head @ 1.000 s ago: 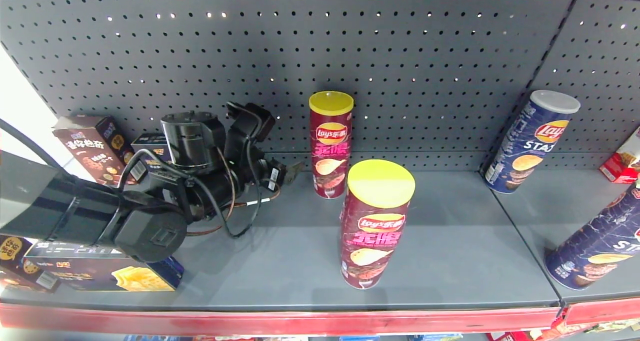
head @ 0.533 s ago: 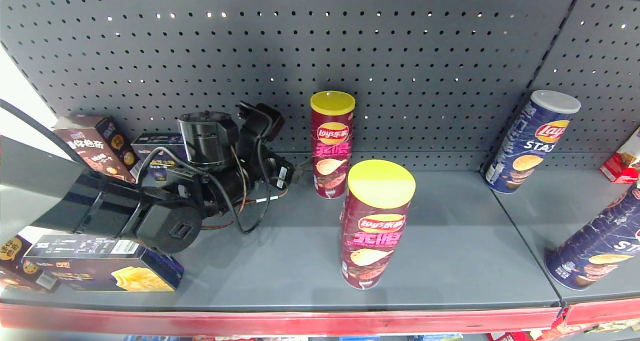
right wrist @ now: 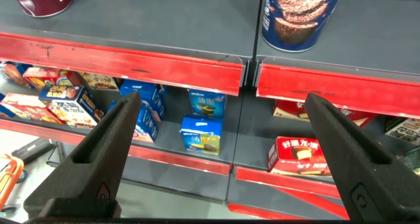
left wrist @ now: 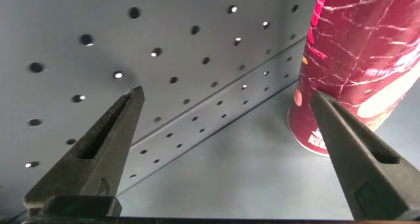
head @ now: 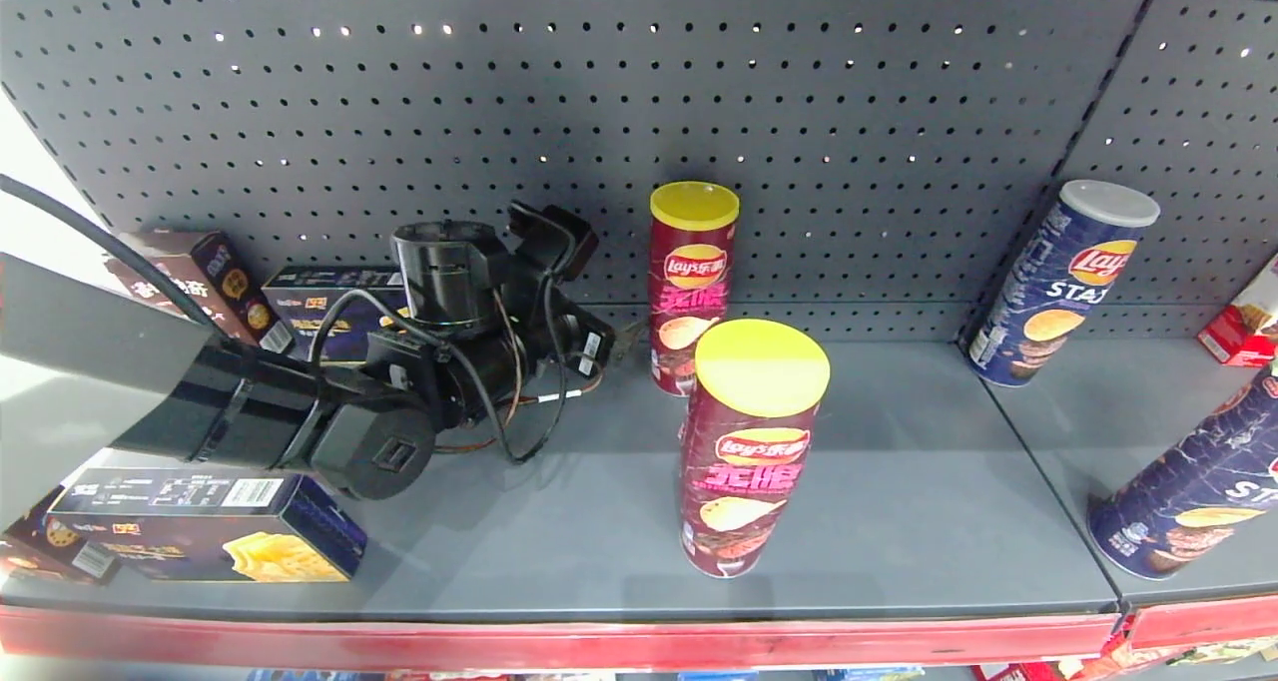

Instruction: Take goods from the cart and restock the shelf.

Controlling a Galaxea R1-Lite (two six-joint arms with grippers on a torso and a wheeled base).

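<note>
The left claw [left wrist: 224, 96] is spread wide with nothing between its fingers. It sits low over the shelf [head: 899, 481], left of centre and close to the pegboard back [head: 599, 92]. Just to its right the far red can [head: 691, 287] stands upright near the back panel, outside the jaws. One finger lies just beside the can's lower wall, and it cannot be told whether they touch. The right claw [right wrist: 222, 98] is also spread and empty. It hangs in front of the red front edge [right wrist: 131, 60], facing lower shelves of boxed goods [right wrist: 203, 129].

The can stands free on its base, so the placing step looks about finished. The next move calls for drawing the left arm back to the left, away from the can. The open finger must stay off the far can so it does not tip, and the arm must clear the near red can [head: 751, 451] standing toward the front. After that comes a trip to the cart for more stock.

The shelf is flat, smooth grey metal, so a tall can would likely slide or topple at a nudge. Snack boxes [head: 200, 526] lie at the left, under and beside the arm. In the next bay to the right a blue can [head: 1058, 282] leans on the pegboard, and another blue can [head: 1188, 491] tilts nearer the front.
</note>
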